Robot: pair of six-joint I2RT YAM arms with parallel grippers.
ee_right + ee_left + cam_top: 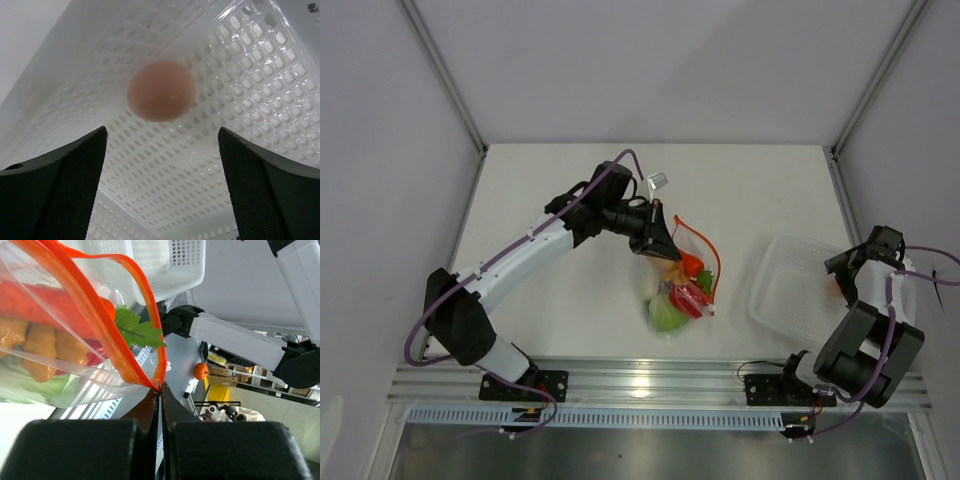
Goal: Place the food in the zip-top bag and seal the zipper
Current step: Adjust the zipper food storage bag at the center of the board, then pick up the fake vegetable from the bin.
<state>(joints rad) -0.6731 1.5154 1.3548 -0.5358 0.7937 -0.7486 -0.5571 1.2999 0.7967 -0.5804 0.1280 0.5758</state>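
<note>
The clear zip-top bag (pixel 682 285) lies mid-table and holds a green round fruit (pixel 665 315), a red pepper (pixel 688 298) and an orange-yellow lumpy piece (pixel 40 346). Its red-orange zipper (pixel 142 305) gapes open. My left gripper (pixel 663 245) is shut on nothing above the bag, which shows in the left wrist view (pixel 160 386). My right gripper (pixel 842 270) is open over the white basket (pixel 790 290). In the right wrist view its open jaws (pixel 162 145) stand just short of the pink food (pixel 161 91) lying on the basket floor. The white radish is not clearly seen.
The white perforated basket (pixel 250 65) stands right of the bag, close to the right wall. A small clear piece is fixed to the left wrist. White walls enclose the table on three sides, and a metal rail (pixel 650 375) runs along the near edge.
</note>
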